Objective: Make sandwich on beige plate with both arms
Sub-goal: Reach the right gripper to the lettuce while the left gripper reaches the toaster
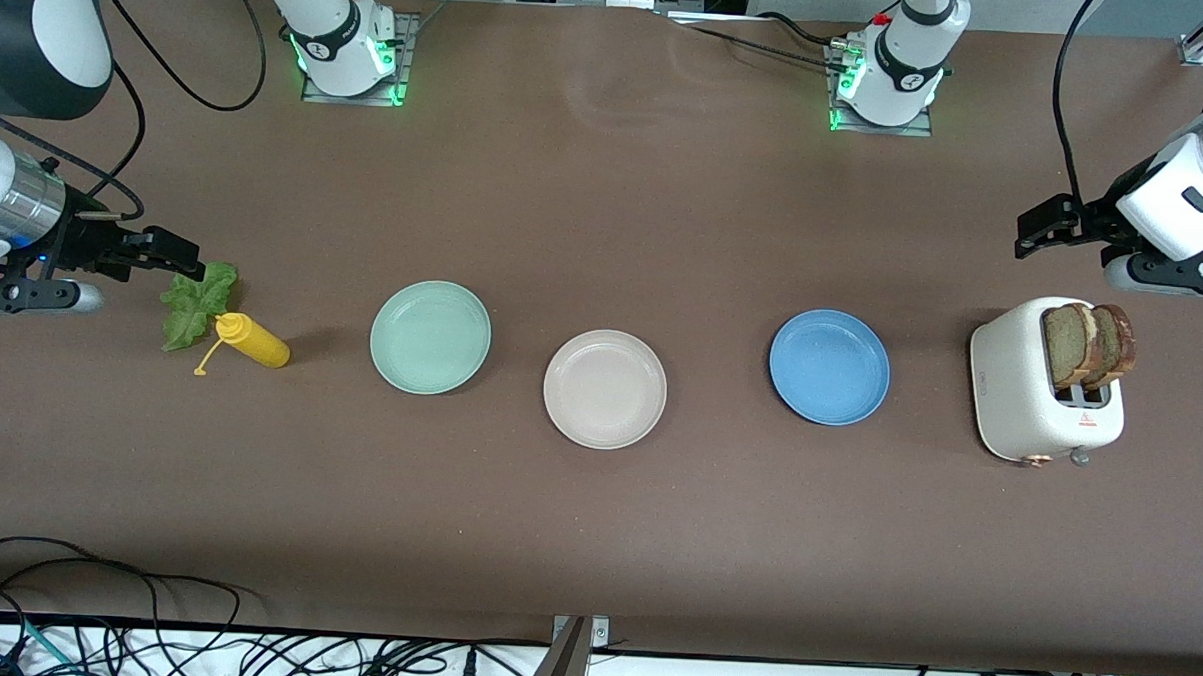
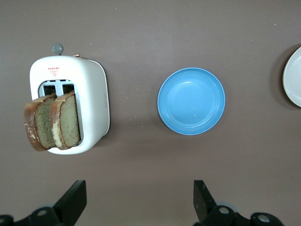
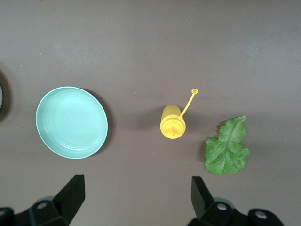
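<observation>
Above the table, both pincers—left [image 1: 1033, 233], right [image 1: 179, 253]—hang open.

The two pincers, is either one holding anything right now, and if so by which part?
Nothing is held. The left pincer hangs open above the toaster; the right pincer hangs open over the lettuce leaf.

Brown matte surface [image 1: 606, 208], wide and plain. In a loose row along it: lettuce leaf [image 1: 194, 304] toward the right arm's end, near a yellow squeeze bottle [image 1: 253, 341] standing upright; then mint-green plate [image 1: 430, 336]; beige plate [image 1: 605, 388], slightly nearer the front camera; blue plate [image 1: 829, 366]; white toaster [image 1: 1040, 393] toward the left arm's end, two brown bread slices [image 1: 1087, 345] standing in its slots. All three plates bare, well apart.
</observation>
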Controlling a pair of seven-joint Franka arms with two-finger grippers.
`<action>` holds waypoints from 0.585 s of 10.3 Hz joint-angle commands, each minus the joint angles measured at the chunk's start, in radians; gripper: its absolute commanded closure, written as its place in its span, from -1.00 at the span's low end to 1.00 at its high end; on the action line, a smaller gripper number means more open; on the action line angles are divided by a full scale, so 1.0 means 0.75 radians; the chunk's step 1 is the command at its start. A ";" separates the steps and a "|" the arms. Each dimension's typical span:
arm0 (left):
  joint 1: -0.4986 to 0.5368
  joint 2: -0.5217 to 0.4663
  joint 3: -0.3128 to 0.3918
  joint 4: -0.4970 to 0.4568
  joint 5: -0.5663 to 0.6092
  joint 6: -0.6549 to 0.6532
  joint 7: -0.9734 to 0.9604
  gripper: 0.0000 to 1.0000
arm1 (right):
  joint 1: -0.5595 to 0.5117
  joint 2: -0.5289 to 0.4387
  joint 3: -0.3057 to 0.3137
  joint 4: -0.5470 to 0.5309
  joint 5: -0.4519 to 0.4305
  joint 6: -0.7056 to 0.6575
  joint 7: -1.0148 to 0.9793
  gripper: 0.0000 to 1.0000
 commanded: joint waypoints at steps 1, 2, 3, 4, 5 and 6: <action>0.003 0.009 -0.002 0.028 0.040 -0.010 0.030 -1.00 | -0.005 0.007 0.002 0.023 -0.009 -0.033 0.000 -1.00; 0.003 0.009 -0.002 0.028 0.040 -0.010 0.030 -1.00 | -0.005 0.007 -0.018 0.023 -0.009 -0.047 0.000 -1.00; 0.003 0.009 -0.002 0.028 0.040 -0.010 0.030 -1.00 | -0.005 0.009 -0.030 0.023 -0.009 -0.067 -0.002 -1.00; 0.003 0.009 -0.002 0.028 0.040 -0.010 0.030 -1.00 | -0.007 0.009 -0.051 0.023 -0.013 -0.074 -0.002 -1.00; 0.003 0.009 -0.002 0.028 0.040 -0.010 0.030 -1.00 | -0.007 0.017 -0.071 0.019 -0.013 -0.074 -0.002 -1.00; 0.003 0.009 -0.002 0.028 0.040 -0.010 0.030 -1.00 | -0.009 0.029 -0.120 0.013 -0.015 -0.076 -0.014 -1.00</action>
